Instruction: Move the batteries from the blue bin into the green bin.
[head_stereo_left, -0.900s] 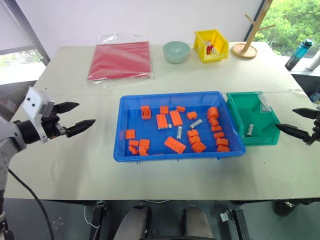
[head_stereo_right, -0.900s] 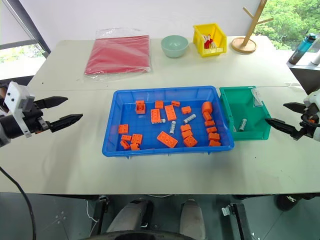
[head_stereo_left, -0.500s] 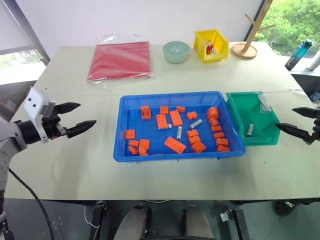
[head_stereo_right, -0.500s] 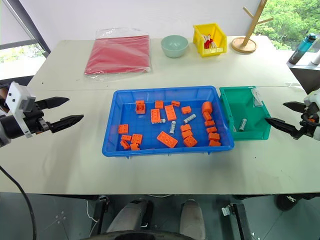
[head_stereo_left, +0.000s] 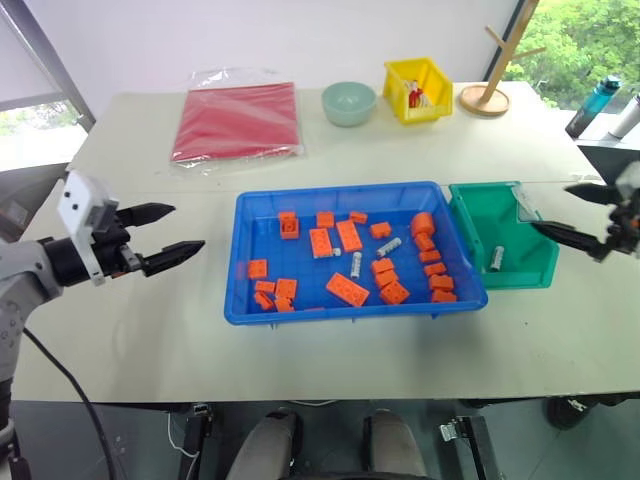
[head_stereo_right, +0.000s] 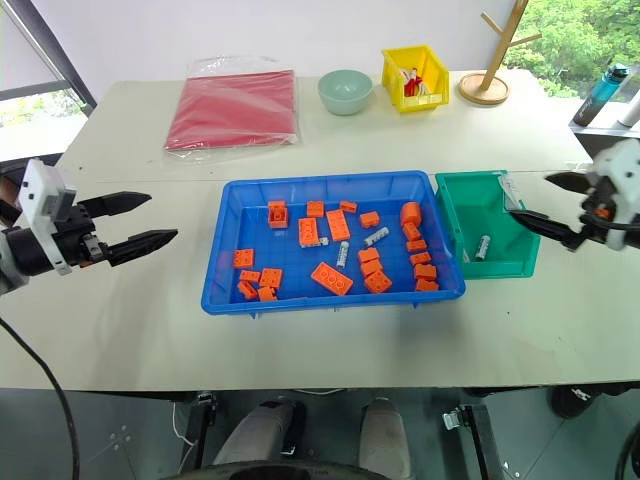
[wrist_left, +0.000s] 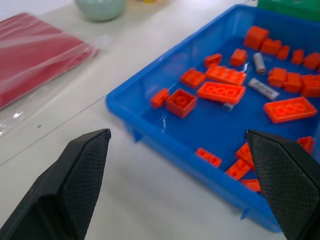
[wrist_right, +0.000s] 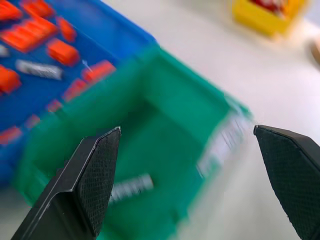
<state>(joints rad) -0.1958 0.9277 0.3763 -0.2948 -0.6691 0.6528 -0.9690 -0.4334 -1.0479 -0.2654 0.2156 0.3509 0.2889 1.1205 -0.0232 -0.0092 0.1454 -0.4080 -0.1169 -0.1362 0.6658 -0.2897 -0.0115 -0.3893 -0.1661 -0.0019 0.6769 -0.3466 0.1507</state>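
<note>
Big pale table first, and in the middle of it the wide, shallow bright-blue plastic tray, littered with orange toy bricks. Tucked among them are the small silver-grey metal batteries: one lies near the tray's centre, another just below it, both hemmed in by bricks. That is the trouble spot: a finger coming down on a battery could easily nip a brick with it, or nudge the cylinder so it rolls away under the tips.

Touching the tray's right end is the smaller, deeper teal-green plastic bin, with one battery already lying on its floor. Its clear label tab sits on the rim near the right gripper, which hangs just off that bin, fingers spread wide, nothing in them. A careless sweep across could clip the rim and shove the bin.

Left gripper hovers over bare table, well clear of the tray's left wall, jaws wide apart and empty. A low approach would catch that wall.
</note>
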